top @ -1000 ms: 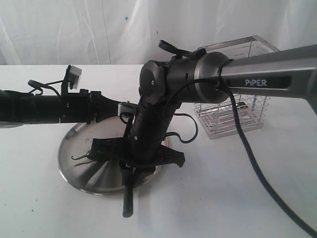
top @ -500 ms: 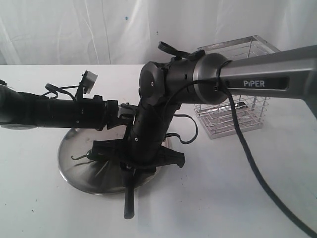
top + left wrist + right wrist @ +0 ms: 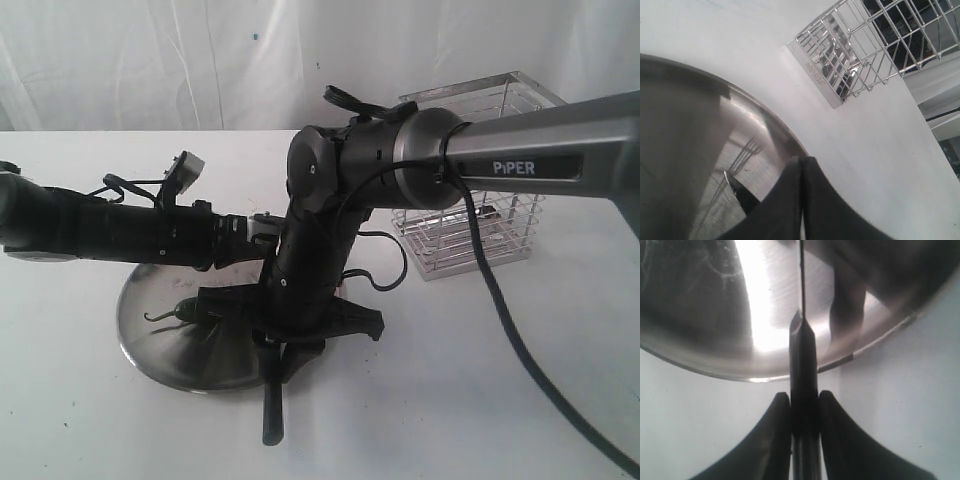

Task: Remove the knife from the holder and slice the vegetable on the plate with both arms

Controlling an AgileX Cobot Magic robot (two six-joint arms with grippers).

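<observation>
Two arms meet over the plate (image 3: 150,340), and the slicing step is at hand. The green chili (image 3: 185,310) lies on the steel just ahead of the right gripper (image 3: 290,335), its thin curved stem pointing away from that gripper; most of its body is hidden behind the dark gear. The knife (image 3: 803,370) is clamped by its handle between the right gripper's fingers (image 3: 775,440), edge-on in the right wrist view, with the blade running out from the fingertips over the plate and the handle's butt sticking back past the rim over the table (image 3: 450,400).

The left gripper (image 3: 801,200) shows its two fingers pressed together with nothing visible between them; it hangs over the plate's inner slope, near the rim, with the wire holder (image 3: 860,50) well apart beyond it. In the exterior view its tip is hidden behind the right arm's wrist, so whether it touches the chili cannot be told.

To slice well, I judge that the left fingers should pin the chili near its stem end first, since a glossy round pepper on polished steel will probably roll or skid. The blade should then come down square across the body, clear of the left fingers, with modest pressure so the plate does not tip or slide on the cloth.
</observation>
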